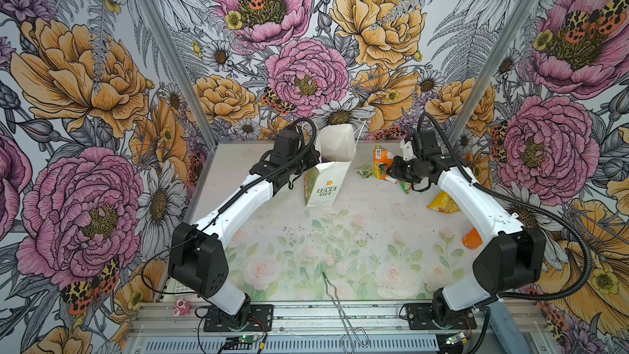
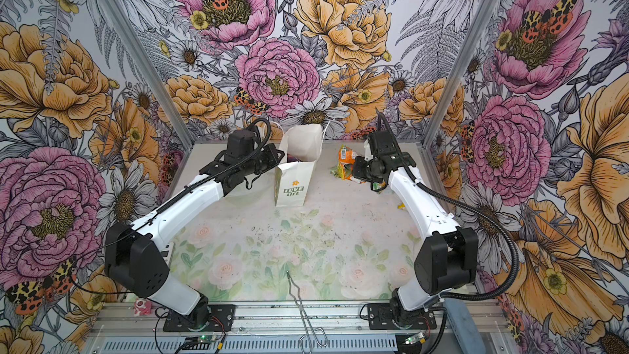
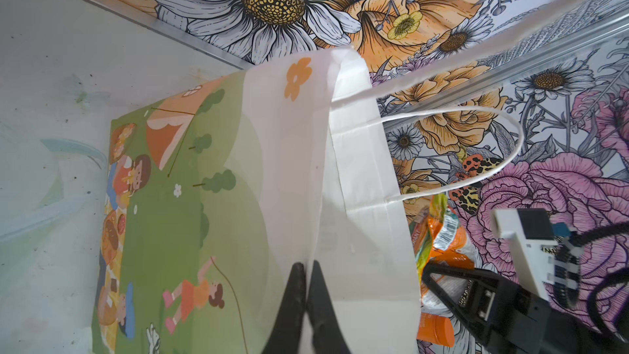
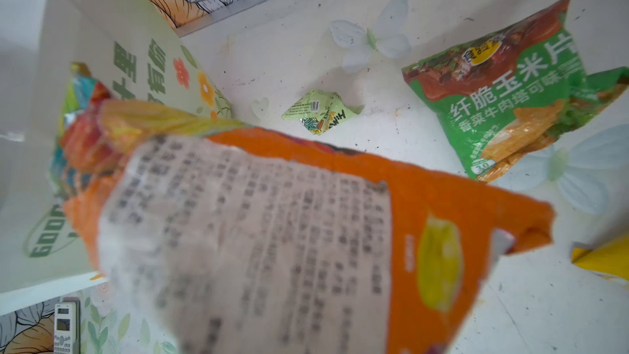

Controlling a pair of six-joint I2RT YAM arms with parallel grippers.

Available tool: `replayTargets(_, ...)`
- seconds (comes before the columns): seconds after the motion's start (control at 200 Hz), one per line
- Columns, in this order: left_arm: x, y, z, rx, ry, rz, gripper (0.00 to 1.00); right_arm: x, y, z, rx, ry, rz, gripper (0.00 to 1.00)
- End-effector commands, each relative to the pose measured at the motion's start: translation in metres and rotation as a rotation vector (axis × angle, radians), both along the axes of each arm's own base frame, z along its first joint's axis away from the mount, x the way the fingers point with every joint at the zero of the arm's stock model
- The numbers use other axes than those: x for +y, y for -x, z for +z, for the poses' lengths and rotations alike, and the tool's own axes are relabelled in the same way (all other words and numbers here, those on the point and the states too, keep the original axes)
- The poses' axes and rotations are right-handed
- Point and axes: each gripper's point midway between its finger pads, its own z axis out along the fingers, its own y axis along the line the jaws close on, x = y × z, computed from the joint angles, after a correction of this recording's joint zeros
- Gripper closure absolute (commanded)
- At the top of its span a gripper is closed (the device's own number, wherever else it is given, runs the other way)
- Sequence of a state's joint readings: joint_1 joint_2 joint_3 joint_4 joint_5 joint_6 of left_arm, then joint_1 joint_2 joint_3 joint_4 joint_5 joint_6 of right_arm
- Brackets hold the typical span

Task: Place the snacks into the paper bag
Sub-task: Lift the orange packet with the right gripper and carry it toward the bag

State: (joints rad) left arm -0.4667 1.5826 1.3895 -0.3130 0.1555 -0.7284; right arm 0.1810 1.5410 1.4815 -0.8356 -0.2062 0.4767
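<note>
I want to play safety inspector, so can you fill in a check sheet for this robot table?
Surface: flowery table mat, dotted with dark specks.
Job's things: paper bag upright, packets inside; orange-and-white packet held up beside it; green-and-orange packet, tiny green packet and yellow packet lie on the mat.
Clutter: orange bottle, calculator, wire tongs.
Grippers: left gripper shut on the bag's rim; right gripper shut on the orange-and-white packet.
Cables: black hoses run along both arms.
Surroundings: flower-print walls.
</note>
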Motion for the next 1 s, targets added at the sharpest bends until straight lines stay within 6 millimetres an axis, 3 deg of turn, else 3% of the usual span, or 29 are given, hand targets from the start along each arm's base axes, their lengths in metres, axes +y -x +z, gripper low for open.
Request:
replayTargets(0.0,-0.018,-0.005,0.055,-0.145,0.107,-0.051,1.00,-0.007,-0.003,0.069,-0.185,-0.010,-0.004,1.00)
replayTargets(0.225,-0.042,-0.006,0.067,-0.176,0.151,-0.111,1.00,-0.011,-0.002,0.136,-0.339,-0.021,-0.014,1.00)
replayTargets(0.42,-0.059,-0.009,0.077,-0.201,0.181,-0.155,1.00,-0.007,-0.001,0.170,-0.416,-0.050,0.003,1.00)
replayTargets(0.655,-0.078,-0.009,0.088,-0.216,0.216,-0.218,1.00,0.007,-0.003,0.191,-0.474,-0.047,0.079,1.00)
replayTargets(0.996,-0.074,-0.005,0.063,-0.160,0.191,-0.193,1.00,0.045,-0.010,0.203,-0.568,0.130,0.240,1.00)
